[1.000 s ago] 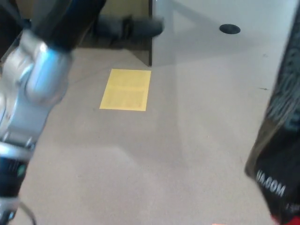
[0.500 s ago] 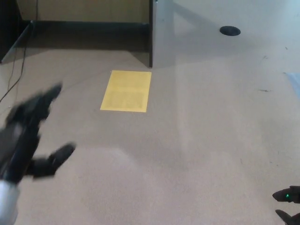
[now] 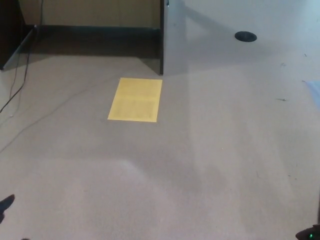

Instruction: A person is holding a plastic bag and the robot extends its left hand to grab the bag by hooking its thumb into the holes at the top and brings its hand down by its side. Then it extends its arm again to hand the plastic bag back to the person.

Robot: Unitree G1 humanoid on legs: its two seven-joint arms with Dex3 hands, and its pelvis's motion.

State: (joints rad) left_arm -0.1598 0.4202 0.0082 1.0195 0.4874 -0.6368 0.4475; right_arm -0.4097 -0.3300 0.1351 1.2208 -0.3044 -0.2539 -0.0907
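Looking down on a tan floor (image 3: 210, 165), with only slivers of the robot at the bottom edge. Found no plastic bag anywhere in the head view, and no person either; the bag is no longer held in the left hand, but cannot say where it hangs or whether it is held at all.

Left hand (image 3: 6, 203): seen only as a small black tip at the lower left corner, low and beside the body. Released, no longer hooked through the bag's holes.

Right hand (image 3: 308, 234): seen only as a dark scrap with a green light at the lower right corner. State not determinable.

Also noted: yellow sheet (image 3: 135, 99) lying flat on the floor, just before the foot of a grey partition panel (image 3: 163, 37); dark round disc (image 3: 245, 36) well apart to the right; thin cable (image 3: 17, 85) trailing at left.

Judged step: left arm lowered at the side, after handing the bag back. Next called for: nothing more, the left arm staying down at rest.
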